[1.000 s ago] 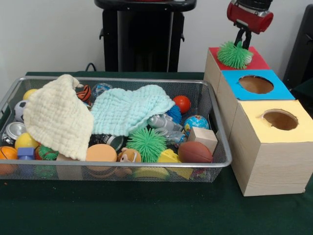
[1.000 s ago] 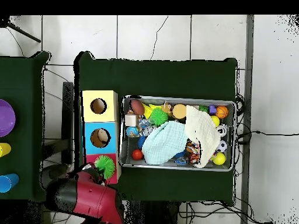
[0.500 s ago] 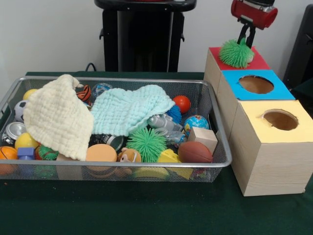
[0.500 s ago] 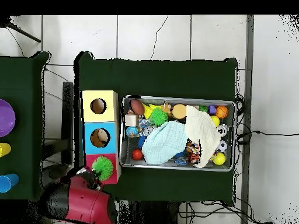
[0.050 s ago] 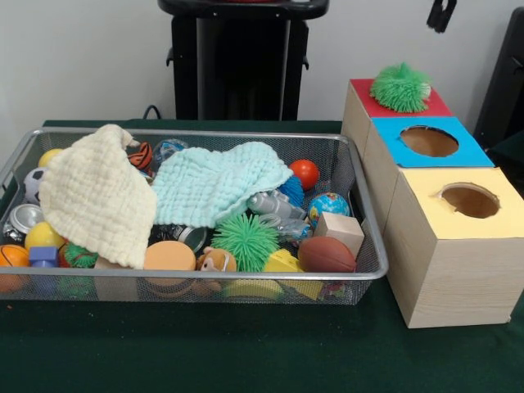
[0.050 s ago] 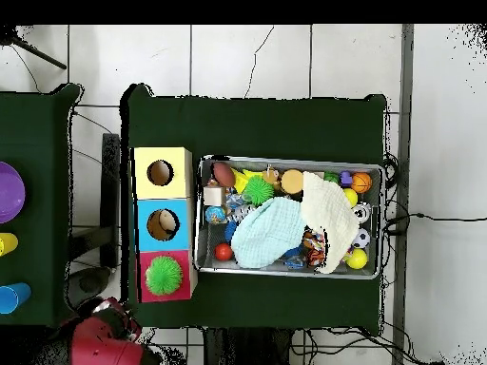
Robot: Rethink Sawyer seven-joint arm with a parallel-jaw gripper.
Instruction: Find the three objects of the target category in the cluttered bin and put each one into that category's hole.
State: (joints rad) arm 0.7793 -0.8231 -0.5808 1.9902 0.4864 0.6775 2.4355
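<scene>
Spiky green ball (image 5: 400,87) sits on red box (image 5: 360,88), covering hole | soft, light, squashy — pinch bristles mid-body | end effector (image 5: 441,13) raised clear — open or closed: can't tell

There are three boxes (image 5: 426,172) in a row below the gripper (image 5: 441,14), two with open holes. I count two green spiky balls (image 5: 400,87): one on the red box, one farther away in the bin (image 5: 364,246). Two cloths (image 5: 214,184) lie there too.
</scene>
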